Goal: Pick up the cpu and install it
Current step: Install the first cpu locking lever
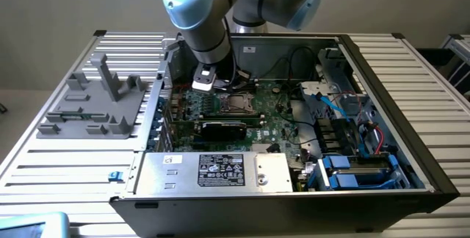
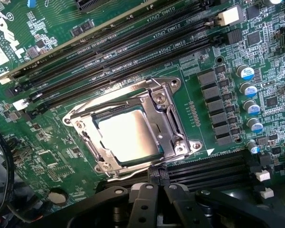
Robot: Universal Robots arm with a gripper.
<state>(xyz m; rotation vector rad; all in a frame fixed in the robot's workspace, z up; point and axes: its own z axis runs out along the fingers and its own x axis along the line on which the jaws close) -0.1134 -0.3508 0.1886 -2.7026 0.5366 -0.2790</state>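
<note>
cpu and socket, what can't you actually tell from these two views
- Cpu, wrist view: glare washes out its top, so no markings read; the socket frame covers its edges, so full seating is unclear.
- Socket, exterior view: too small to see the cpu in it.
- End effector, wrist view: fingertips cut off by the picture's edge.

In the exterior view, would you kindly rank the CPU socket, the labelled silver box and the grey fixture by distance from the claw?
1. CPU socket, just beside the claw.
2. Grey fixture, outside the case, toward the exterior view's left.
3. Labelled silver box, at the case's near edge.
</note>
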